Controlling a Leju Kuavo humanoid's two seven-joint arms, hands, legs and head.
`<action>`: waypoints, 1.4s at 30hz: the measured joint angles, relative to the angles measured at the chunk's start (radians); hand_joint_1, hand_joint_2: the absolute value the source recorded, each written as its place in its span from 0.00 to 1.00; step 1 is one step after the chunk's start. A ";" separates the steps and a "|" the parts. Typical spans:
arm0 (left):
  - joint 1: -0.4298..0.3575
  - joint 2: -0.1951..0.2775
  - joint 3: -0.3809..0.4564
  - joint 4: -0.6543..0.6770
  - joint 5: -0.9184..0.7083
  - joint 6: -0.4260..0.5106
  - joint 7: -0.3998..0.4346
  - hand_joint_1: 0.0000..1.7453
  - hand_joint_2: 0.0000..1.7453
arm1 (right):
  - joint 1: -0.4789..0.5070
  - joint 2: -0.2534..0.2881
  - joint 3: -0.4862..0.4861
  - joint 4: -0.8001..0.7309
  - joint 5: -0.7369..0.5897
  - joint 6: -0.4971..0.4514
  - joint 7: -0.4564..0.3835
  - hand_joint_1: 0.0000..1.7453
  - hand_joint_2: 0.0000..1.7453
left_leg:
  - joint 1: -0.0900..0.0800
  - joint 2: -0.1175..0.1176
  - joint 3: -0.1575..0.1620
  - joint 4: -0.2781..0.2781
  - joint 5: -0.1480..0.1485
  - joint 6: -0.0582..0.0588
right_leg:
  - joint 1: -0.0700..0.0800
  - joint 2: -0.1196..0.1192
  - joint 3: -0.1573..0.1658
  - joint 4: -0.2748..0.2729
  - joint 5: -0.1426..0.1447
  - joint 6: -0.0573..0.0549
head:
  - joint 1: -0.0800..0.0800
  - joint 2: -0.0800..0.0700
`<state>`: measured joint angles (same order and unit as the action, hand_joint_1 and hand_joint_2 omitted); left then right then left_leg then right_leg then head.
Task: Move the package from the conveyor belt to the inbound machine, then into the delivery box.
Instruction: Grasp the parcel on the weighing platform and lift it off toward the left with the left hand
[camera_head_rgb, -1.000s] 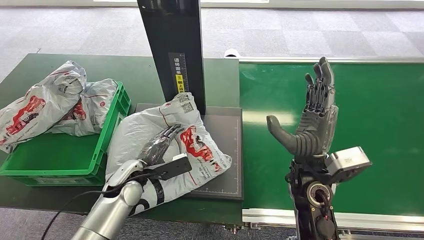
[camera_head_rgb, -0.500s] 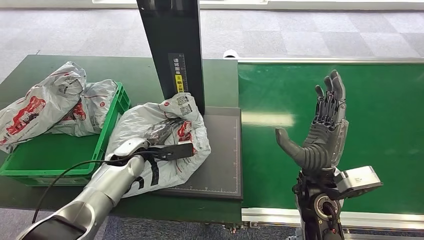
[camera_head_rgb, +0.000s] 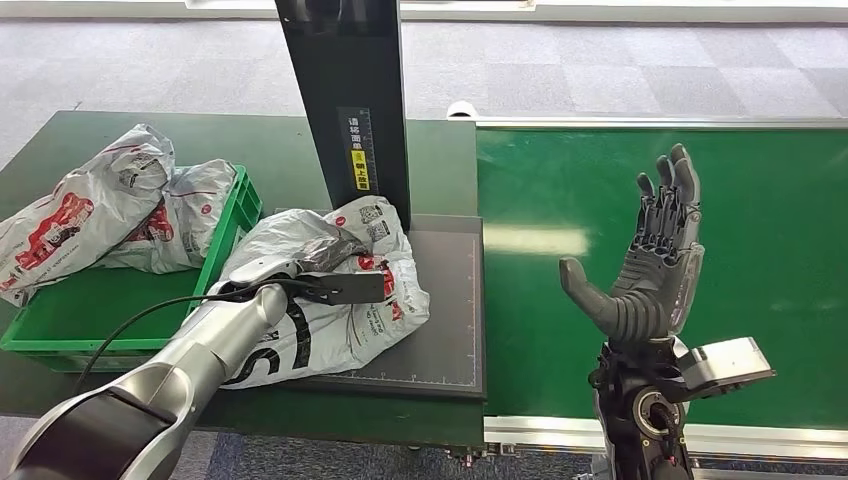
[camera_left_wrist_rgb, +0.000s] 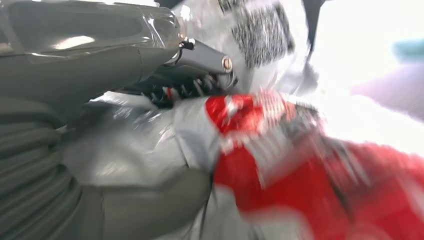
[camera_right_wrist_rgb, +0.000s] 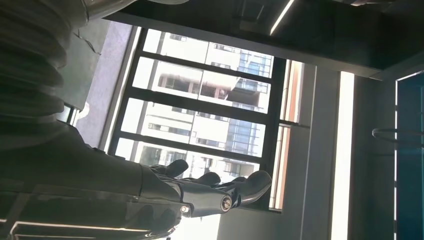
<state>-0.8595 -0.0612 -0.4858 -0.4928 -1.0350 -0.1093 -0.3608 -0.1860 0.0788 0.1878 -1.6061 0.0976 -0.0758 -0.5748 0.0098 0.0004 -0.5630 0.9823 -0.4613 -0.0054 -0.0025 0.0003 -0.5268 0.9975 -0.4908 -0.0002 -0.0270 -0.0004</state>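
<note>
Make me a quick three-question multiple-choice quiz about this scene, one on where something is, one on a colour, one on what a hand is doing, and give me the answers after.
1. Where does the package under the left hand lie?
A. on the conveyor belt
B. on the dark scanner plate
C. on the floor

2. What colour is the crate?
A. green
B. blue
C. yellow

3. How is the right hand?
A. gripping a package
B. pressed flat on the belt
C. raised, fingers apart, holding nothing

Answers:
1 B: the package, gripped by the left hand, rests on the scanner plate beside the black post, not on the conveyor belt.
2 A: the crate has green walls, with two other bags lying across it.
3 C: the right hand stands upright above the belt with nothing in it.
</note>
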 joint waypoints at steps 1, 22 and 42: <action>0.005 0.003 0.004 -0.012 0.016 0.003 -0.011 1.00 1.00 | 0.003 -0.003 0.000 0.000 -0.001 0.000 0.000 0.00 1.00 | 0.000 0.000 -0.001 0.000 0.000 0.000 | 0.000 0.000 -0.001 0.000 0.000 0.000 | 0.000 0.000; 0.037 0.022 0.021 -0.079 0.036 0.002 -0.021 1.00 1.00 | 0.017 -0.018 -0.001 -0.003 -0.001 0.000 0.003 0.00 1.00 | 0.000 0.000 -0.006 0.000 0.000 0.000 | 0.000 0.000 -0.007 0.000 0.000 0.000 | 0.000 0.000; 0.358 0.085 0.252 -1.173 0.519 0.778 -0.159 1.00 1.00 | 0.162 -0.009 -0.065 -0.121 0.017 -0.043 0.006 0.00 1.00 | 0.001 0.002 -0.012 -0.001 -0.001 -0.001 | 0.001 0.001 -0.013 0.000 -0.001 0.000 | 0.000 0.000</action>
<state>-0.5014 0.0237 -0.2337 -1.6658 -0.5158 0.6685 -0.5201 -0.0237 0.0696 0.1225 -1.7274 0.1142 -0.1193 -0.5690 0.0104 0.0021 -0.5750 0.9817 -0.4627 -0.0061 -0.0014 0.0012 -0.5398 0.9973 -0.4916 -0.0007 -0.0270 -0.0004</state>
